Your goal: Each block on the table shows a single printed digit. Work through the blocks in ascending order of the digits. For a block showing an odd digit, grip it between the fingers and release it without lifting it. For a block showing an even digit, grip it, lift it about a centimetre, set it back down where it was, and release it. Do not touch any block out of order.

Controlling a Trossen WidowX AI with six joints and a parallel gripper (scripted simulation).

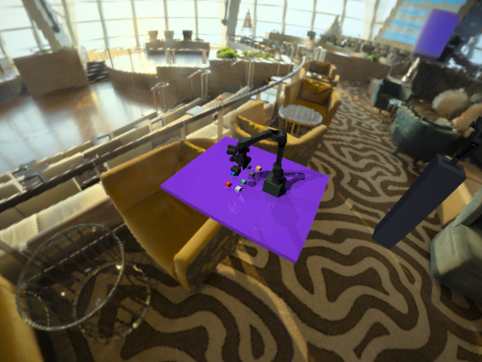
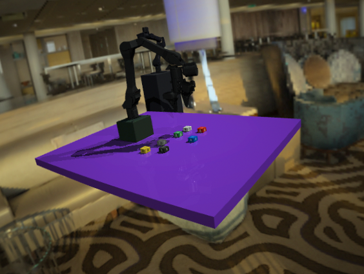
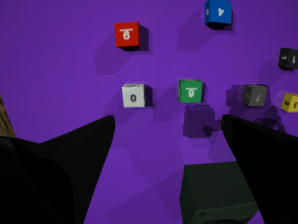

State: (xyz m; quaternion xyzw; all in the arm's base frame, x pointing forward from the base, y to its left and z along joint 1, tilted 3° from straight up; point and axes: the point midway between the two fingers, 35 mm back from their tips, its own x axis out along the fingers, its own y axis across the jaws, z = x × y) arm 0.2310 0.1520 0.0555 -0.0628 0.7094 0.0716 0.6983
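The white block (image 1: 238,189) (image 2: 187,128) (image 3: 134,96) shows 0. The black block (image 2: 164,149) (image 3: 288,59) shows 1, the blue block (image 1: 233,173) (image 2: 192,139) (image 3: 218,12) 4, and the grey block (image 1: 252,174) (image 2: 161,142) (image 3: 255,96) 7. The yellow block (image 1: 258,168) (image 2: 145,150) (image 3: 291,102) is partly cut off in the wrist view. The red block (image 1: 227,184) (image 2: 201,130) (image 3: 127,35) and green block (image 1: 243,182) (image 2: 177,134) (image 3: 190,91) show underlined digits, hard to tell as 6 or 9. My gripper (image 2: 188,105) (image 3: 169,120) is open and empty, high above the table.
The blocks stand apart on the purple table (image 1: 273,230) (image 2: 206,181). The arm's dark base box (image 1: 273,185) (image 2: 135,128) (image 3: 215,190) stands near the green and grey blocks. The arm casts shadows across the table.
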